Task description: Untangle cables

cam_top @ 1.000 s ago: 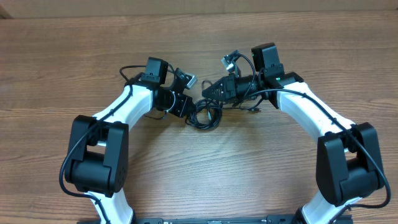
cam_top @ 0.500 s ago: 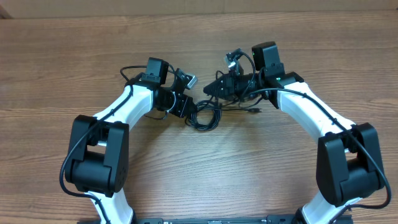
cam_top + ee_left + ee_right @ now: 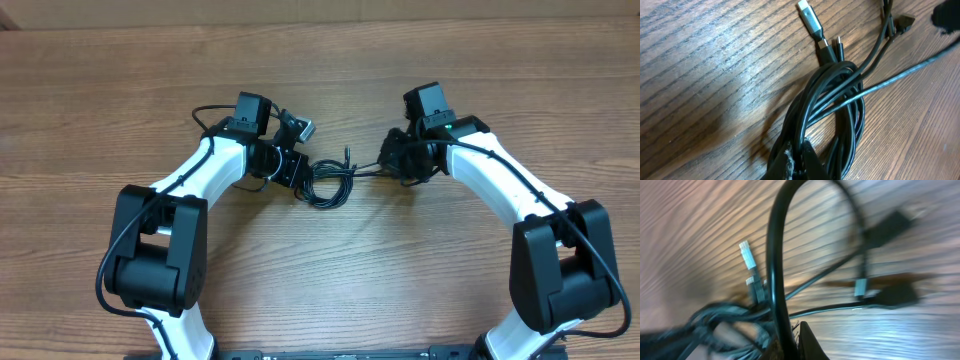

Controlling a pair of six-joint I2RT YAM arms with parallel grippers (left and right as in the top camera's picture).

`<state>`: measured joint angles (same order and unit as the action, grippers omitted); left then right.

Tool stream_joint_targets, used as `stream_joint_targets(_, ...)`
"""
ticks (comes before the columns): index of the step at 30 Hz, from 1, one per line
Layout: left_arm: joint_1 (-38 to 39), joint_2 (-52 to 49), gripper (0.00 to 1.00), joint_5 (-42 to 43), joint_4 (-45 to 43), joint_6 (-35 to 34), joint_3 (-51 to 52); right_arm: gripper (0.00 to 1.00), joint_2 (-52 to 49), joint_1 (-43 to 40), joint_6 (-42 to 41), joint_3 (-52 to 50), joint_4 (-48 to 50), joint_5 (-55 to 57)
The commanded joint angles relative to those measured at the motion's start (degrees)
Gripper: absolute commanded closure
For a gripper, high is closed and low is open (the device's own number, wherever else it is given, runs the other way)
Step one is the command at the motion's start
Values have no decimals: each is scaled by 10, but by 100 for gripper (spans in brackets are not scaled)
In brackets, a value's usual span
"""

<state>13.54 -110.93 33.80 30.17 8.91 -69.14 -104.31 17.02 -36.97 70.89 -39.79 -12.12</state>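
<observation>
Cables (image 3: 328,186) now stretched: right gripper (image 3: 392,163), pinching one strand, has drawn back rightward; left gripper (image 3: 300,183) stays clamped on coil.

**Blur and frame edges hide the tangle**

Motion blur smears the right wrist view: the thin black cables (image 3: 776,265) and their light-tipped plugs (image 3: 747,255) have no readable detail. The right gripper (image 3: 795,347) and the left gripper (image 3: 797,162) are cropped by the lower edges, only fingertips showing. A dark shape (image 3: 947,15) is cut off top right. Overhead, single strands are too small to separate.
</observation>
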Motion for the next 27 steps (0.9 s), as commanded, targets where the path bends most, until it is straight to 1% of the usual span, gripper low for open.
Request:
stream_joint_targets(1,0,-8,96,-10,-1,-8,-4,96,22,-2,-25,11,-2,117)
stream_joint_targets(4,0,-8,95,-10,0,-8,-4,96,22,-2,-27,11,-1,116)
stream_joint_targets(7,0,-8,95,-10,0,-8,-4,93,22,-2,-27,11,0,116)
stream_joint_targets(13,0,-8,94,-10,0,-8,-4,80,22,-2,-27,11,0,116)
stream_joint_targets(17,0,-8,94,-10,0,-8,-4,74,22,-2,-27,11,5,117)
stream_joint_targets(25,0,-8,94,-10,0,-8,-4,72,22,-2,-27,11,18,145)
stream_joint_targets(27,0,-8,94,-10,0,-8,-4,70,22,-2,-27,11,20,153)
